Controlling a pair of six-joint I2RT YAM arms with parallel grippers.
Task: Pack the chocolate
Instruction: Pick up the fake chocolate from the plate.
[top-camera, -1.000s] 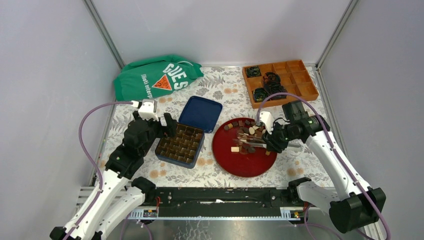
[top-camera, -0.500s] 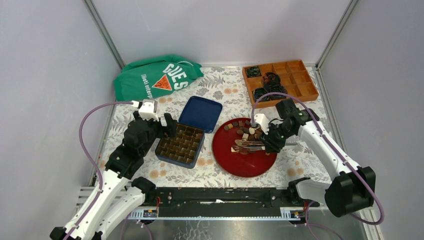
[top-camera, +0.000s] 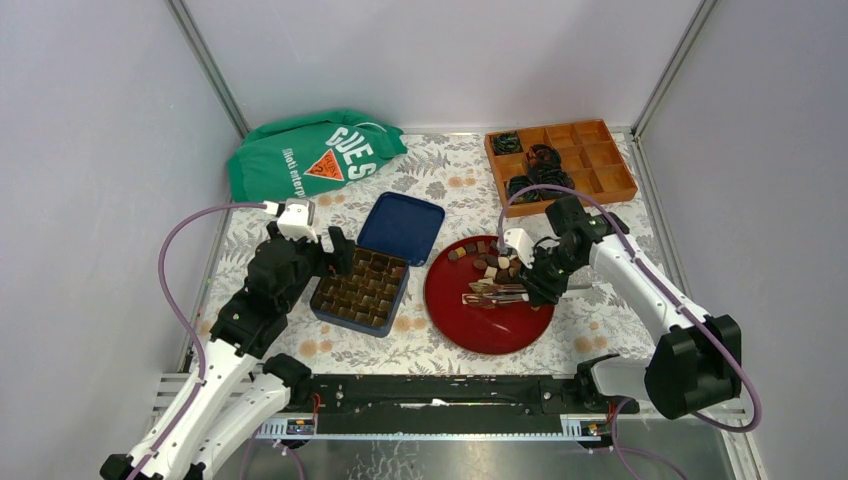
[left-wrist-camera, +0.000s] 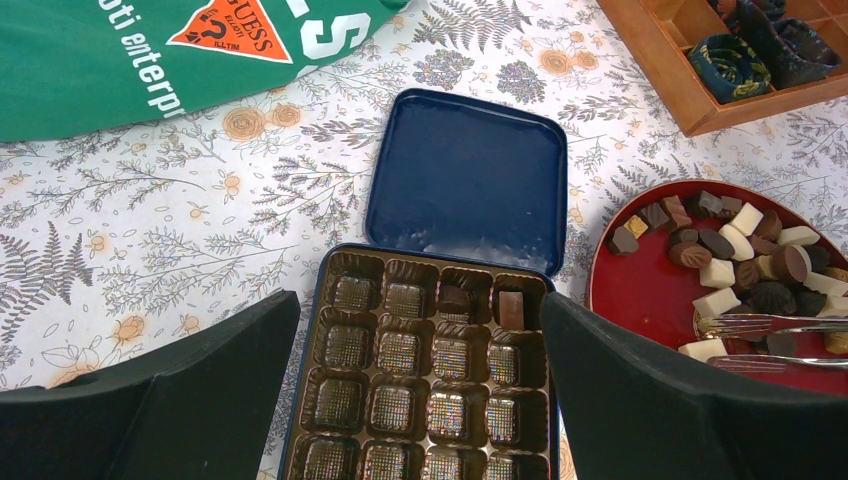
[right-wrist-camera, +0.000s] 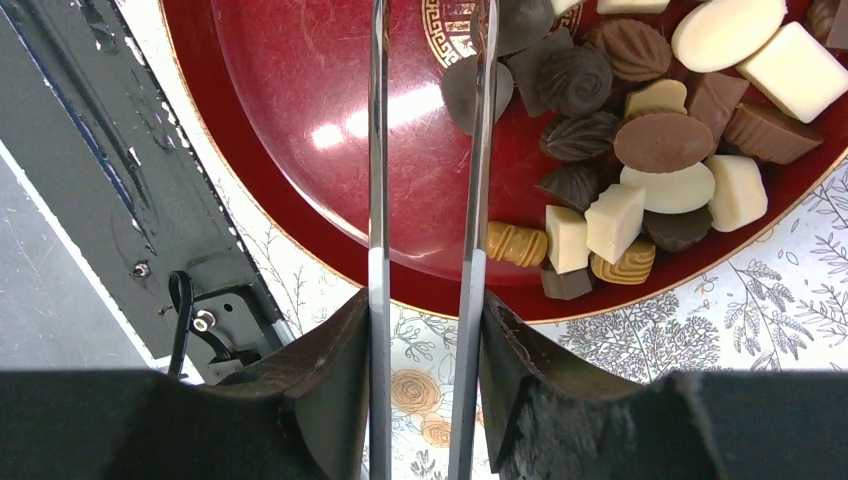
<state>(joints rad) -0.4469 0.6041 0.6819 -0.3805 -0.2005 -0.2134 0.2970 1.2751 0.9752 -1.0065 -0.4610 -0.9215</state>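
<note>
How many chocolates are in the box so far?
2: a dark chocolate and a brown chocolate, side by side in the far row of the box, by the lid. Near rows are partly hidden.

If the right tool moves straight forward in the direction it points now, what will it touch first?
The right tool is shut on metal tongs, which lead the way. One blade crosses a dark chocolate piece on the red plate, so that probably comes first; its height above the piece is unclear.

- Bright, even light fell from overhead; shadows were soft.
- White glare streaked the red plate (right-wrist-camera: 290, 190) in the right wrist view.
- The chocolate (right-wrist-camera: 665, 140) was in crisp focus.
</note>
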